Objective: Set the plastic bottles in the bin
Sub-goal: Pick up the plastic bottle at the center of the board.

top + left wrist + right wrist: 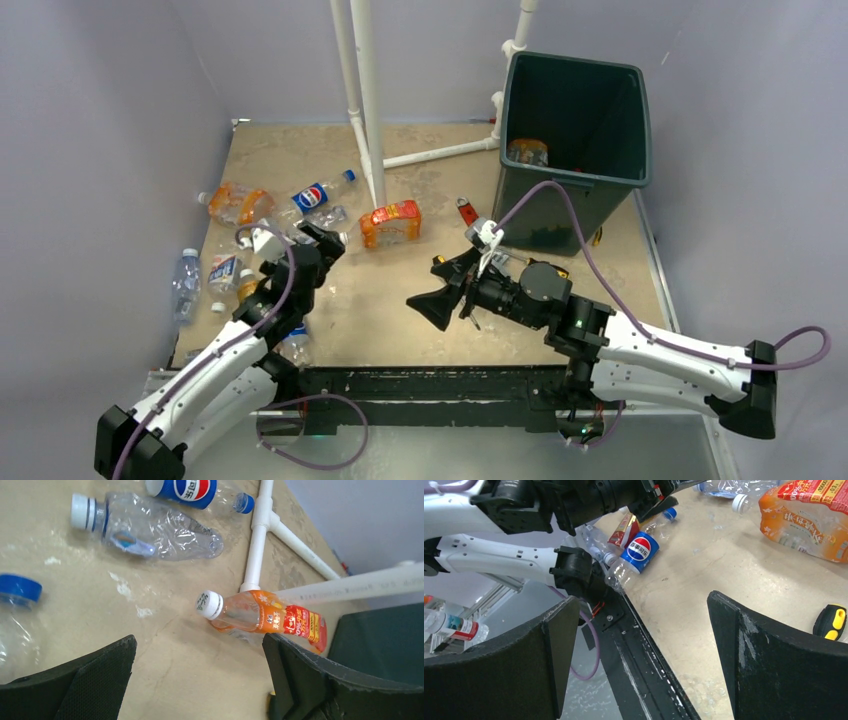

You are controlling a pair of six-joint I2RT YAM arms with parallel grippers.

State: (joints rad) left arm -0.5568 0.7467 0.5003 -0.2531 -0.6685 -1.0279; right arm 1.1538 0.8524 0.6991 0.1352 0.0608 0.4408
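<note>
The left gripper [328, 242] hovers over the left half of the table [370, 320], its jaws spread wide and holding nothing; in its wrist view an orange bottle [265, 617] with a white cap lies on its side beyond the fingers, touching the foot of the white pipe frame [257, 545]; a crushed clear bottle [150, 527] and a Pepsi bottle [192, 489] lie farther off on the tabletop; the right gripper [445, 285] hangs near the middle of the table and points left, its jaws likewise wide and empty; its wrist view shows a second Pepsi bottle [636, 555] at the near edge of the table, close to the left arm [499, 562], and a yellow-and-black screwdriver [830, 621] lying just beside the right-hand finger; the bin [540, 215] stands at the far right corner, well apart from the left gripper, with one clear bottle [527, 152] lying at its bottom; the remaining bottles are scattered on the left side, among them a crumpled orange-tinted bottle [235, 203] toward the far left and a pale bottle [186, 283] by the left wall; a red-handled wrench [466, 212] lies between the orange bottle and the bin
</note>
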